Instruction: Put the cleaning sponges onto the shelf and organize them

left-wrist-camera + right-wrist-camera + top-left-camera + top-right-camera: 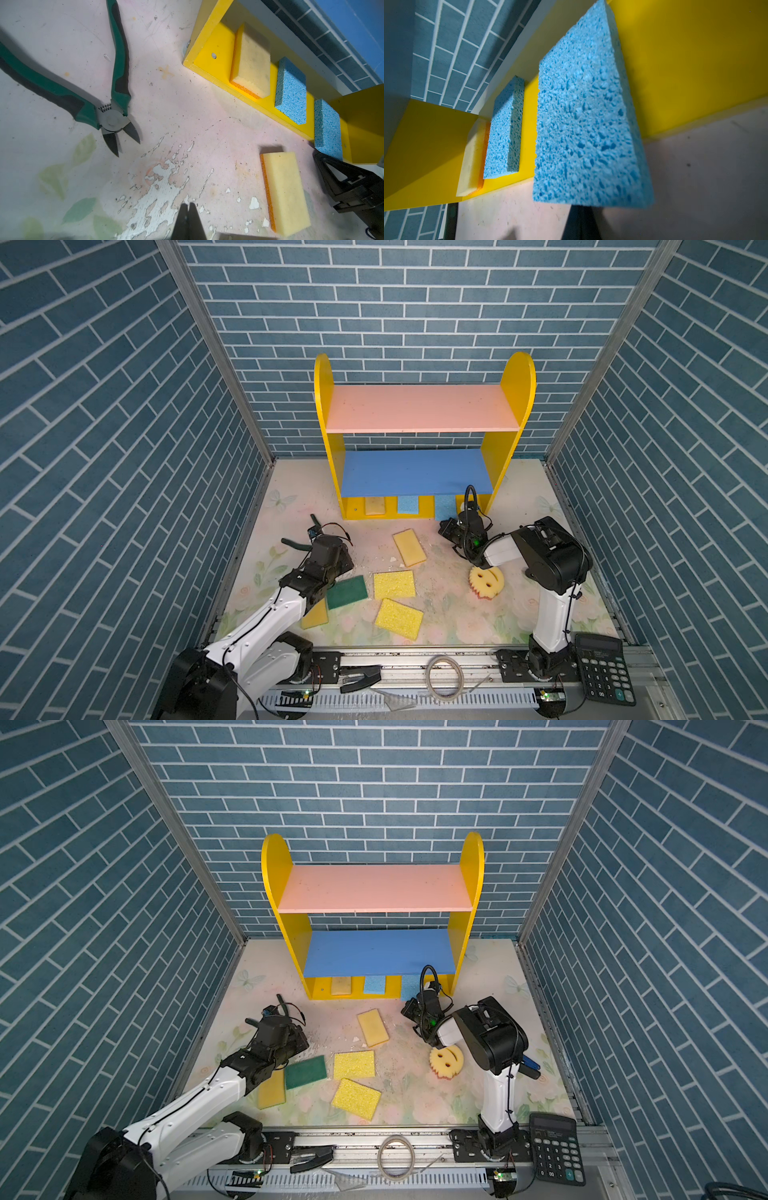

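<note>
The shelf (424,410) stands at the back. On its yellow base lie a tan sponge (375,506) and a blue sponge (407,504), and a second blue sponge (444,508) overhangs the front edge. My right gripper (583,207) is shut, its tips against that sponge's (587,124) near end and nothing between them. My left gripper (188,209) is shut and empty above the mat. On the mat lie a pale yellow sponge (409,547), two yellow ones (394,585) (399,619), a green-topped one (347,592), one partly under the left arm (316,614), and the round smiley one (486,581).
Green-handled cutting pliers (116,122) lie on the mat left of the shelf, close to the left wrist. A black calculator (604,670) sits at the front right on the rail. A coiled ring (445,676) lies on the front rail. Brick-patterned walls close in three sides.
</note>
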